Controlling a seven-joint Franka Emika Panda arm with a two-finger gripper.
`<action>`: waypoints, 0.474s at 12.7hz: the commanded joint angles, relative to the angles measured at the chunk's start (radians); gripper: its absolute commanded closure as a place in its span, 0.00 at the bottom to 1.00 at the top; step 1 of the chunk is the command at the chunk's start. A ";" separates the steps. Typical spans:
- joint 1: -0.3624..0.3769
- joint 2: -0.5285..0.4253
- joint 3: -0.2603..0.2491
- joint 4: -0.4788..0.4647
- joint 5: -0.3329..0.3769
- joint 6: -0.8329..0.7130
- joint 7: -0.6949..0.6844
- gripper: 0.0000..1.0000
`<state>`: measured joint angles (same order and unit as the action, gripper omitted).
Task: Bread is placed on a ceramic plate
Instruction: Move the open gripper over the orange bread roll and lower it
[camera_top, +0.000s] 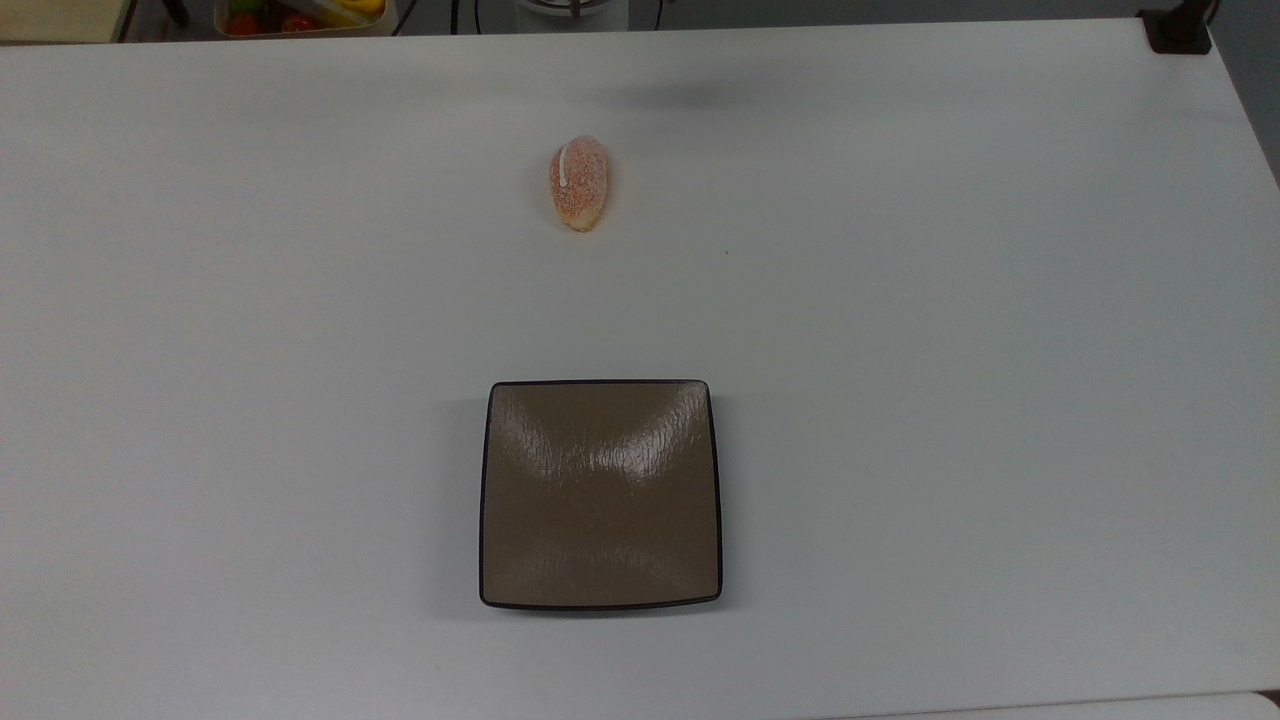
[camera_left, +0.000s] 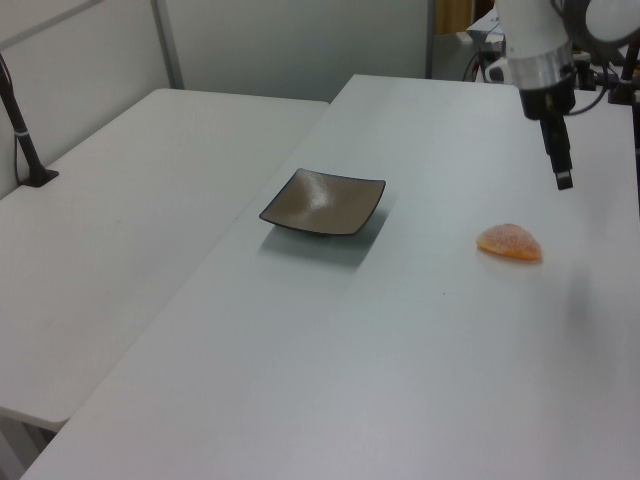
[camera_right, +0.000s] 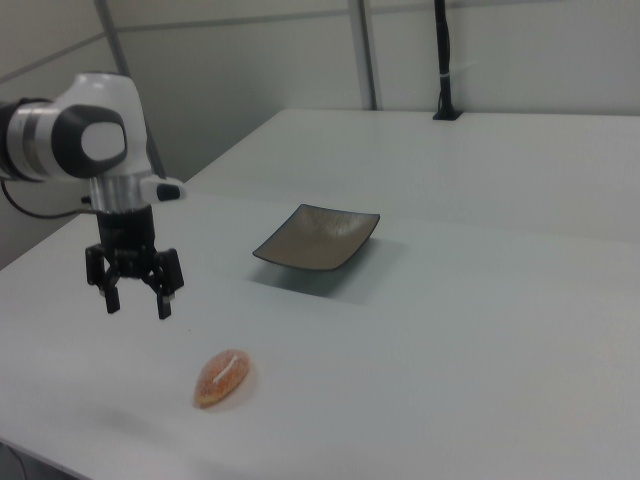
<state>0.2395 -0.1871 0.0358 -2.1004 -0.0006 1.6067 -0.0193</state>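
Observation:
The bread (camera_top: 579, 183), a small orange-pink speckled roll with a white stripe, lies on the white table toward the far side in the top view; it is also in the left view (camera_left: 510, 242) and the right view (camera_right: 222, 377). The square brown ceramic plate (camera_top: 600, 494) sits bare on the table, well apart from the roll (camera_left: 324, 201) (camera_right: 318, 237). My gripper (camera_right: 136, 303) hangs open above the table, up and to the right view's left of the bread, holding nothing. In the left view the gripper (camera_left: 563, 180) points down just above and right of the bread.
A second white table (camera_left: 120, 180) adjoins on the left view's left, with a black post (camera_left: 25, 140) on it. A box of colourful items (camera_top: 300, 15) sits beyond the table's far edge in the top view. A black clamp (camera_top: 1180, 30) sits at the top view's far right corner.

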 joint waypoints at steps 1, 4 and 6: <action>0.001 -0.011 -0.008 -0.113 -0.022 0.123 -0.007 0.00; -0.012 0.026 -0.008 -0.141 -0.038 0.191 0.001 0.00; -0.029 0.067 -0.010 -0.155 -0.038 0.258 0.004 0.00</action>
<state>0.2292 -0.1584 0.0301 -2.2287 -0.0270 1.7829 -0.0192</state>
